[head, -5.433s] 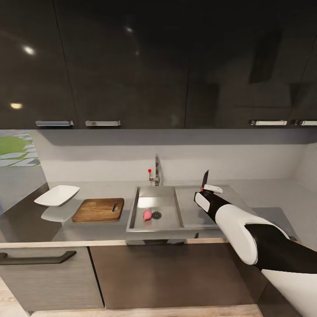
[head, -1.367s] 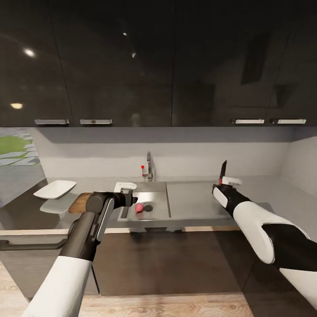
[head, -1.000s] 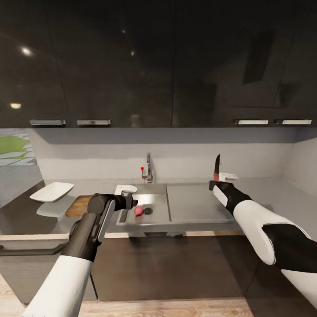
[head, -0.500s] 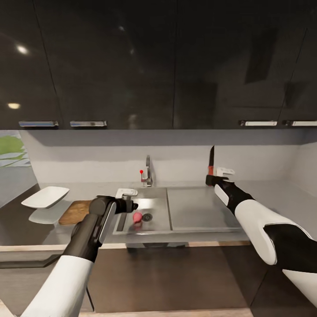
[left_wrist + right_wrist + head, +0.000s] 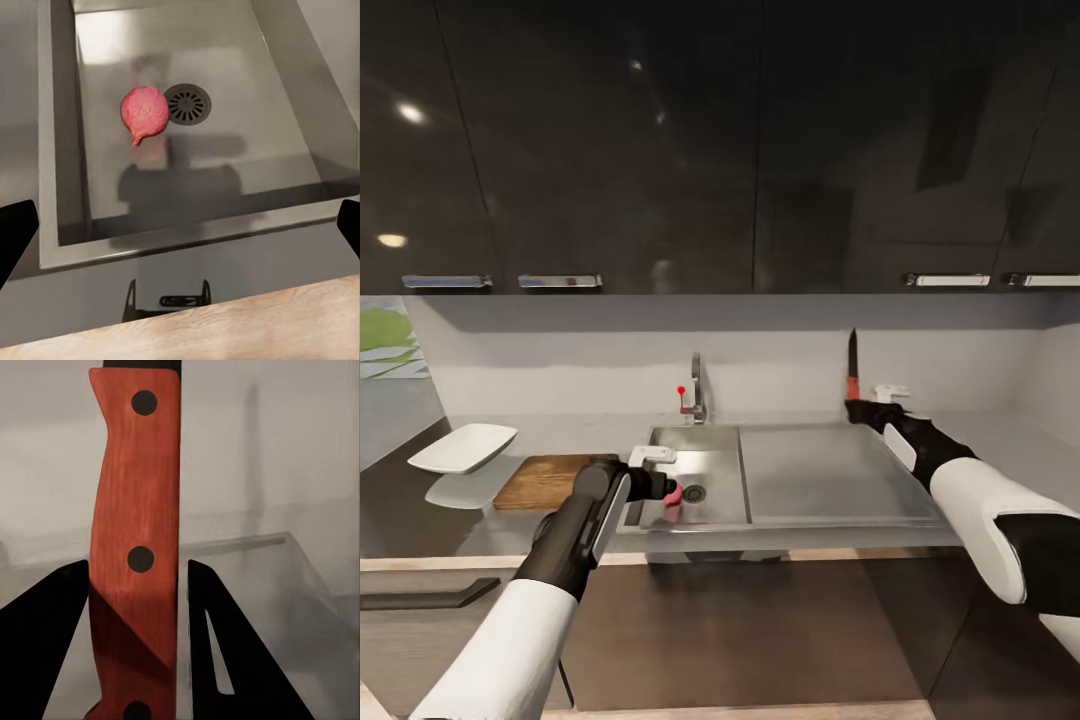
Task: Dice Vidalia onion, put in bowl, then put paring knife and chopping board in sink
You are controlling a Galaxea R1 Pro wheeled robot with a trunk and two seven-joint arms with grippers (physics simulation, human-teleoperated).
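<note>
On the countertop (image 5: 490,520), one bowl (image 5: 463,447) and one chopping board (image 5: 545,481) sit left of the sink (image 5: 800,475). Our left gripper (image 5: 180,240), fingers spread wide and empty, hangs over the basin's one Vidalia onion (image 5: 144,112) beside the drain. Our right gripper (image 5: 139,607) clamps one paring knife (image 5: 852,366), blade upright.
</note>
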